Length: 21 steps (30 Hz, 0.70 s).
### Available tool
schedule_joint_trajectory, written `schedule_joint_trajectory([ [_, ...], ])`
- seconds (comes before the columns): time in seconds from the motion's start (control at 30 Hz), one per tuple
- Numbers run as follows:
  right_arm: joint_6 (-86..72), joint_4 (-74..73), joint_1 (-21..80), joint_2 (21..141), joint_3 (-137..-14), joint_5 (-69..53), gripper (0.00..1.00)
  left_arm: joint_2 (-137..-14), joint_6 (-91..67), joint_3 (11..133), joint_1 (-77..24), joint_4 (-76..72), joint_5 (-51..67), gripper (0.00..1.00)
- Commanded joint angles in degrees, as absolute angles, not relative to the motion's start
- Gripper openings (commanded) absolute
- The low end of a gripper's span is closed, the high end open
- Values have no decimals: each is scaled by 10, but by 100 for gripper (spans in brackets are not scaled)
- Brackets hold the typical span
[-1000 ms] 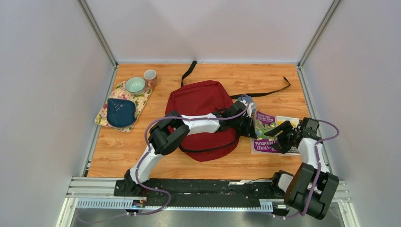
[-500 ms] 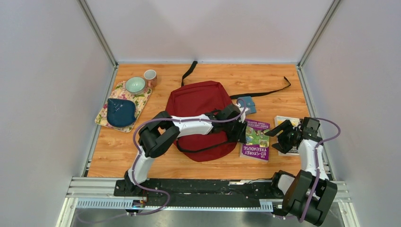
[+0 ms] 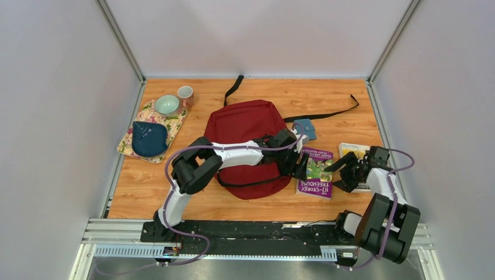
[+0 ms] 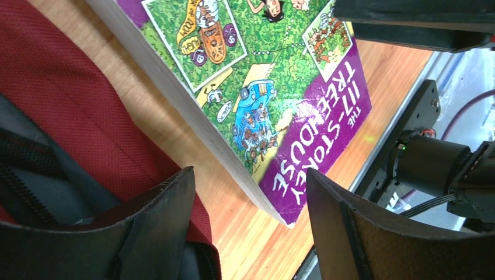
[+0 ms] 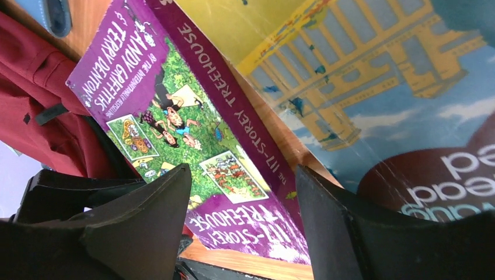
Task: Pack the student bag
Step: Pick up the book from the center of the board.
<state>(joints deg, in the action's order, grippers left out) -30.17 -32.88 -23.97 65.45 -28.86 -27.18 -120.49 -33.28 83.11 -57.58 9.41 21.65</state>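
The student bag (image 3: 248,146) lay in the middle of the bench (image 3: 175,198). A storybook (image 3: 316,173) lay just right of it, with a second book (image 3: 352,150) farther right and a wallet (image 3: 304,129) beyond the storybook. At the far left, a mat (image 3: 175,123) carried a bowl (image 3: 167,105) and, nearer, a pouch (image 3: 148,138). A cup (image 3: 185,94) stood just right of the bowl.

Two robot arms, the left arm (image 3: 240,154) and the right arm (image 3: 383,183), each with glossy white tubular links between chunky black joint housings, a thin purple cable (image 3: 167,175) running alongside, and matte black wedge-shaped fingers (image 4: 153,227)
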Motion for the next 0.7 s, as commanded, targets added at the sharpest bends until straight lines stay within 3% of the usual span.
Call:
schedule_joint_trajectory([
  [0.0,-306,-277,-229,679,-278,-290,71,-1234,-355,851,-573,60,269,77],
  [0.3,-317,-256,-214,707,-270,-324,71,-1284,-393,896,-582,16,337,74],
  [0.4,-318,-256,-214,697,-269,-343,71,-1285,-404,896,-582,3,353,50],
  [0.43,-323,-256,-214,693,-270,-349,71,-1282,-405,896,-584,-13,355,36],
  [0.67,-335,-261,-214,661,-273,-409,70,-1271,-406,914,-587,-33,371,2],
])
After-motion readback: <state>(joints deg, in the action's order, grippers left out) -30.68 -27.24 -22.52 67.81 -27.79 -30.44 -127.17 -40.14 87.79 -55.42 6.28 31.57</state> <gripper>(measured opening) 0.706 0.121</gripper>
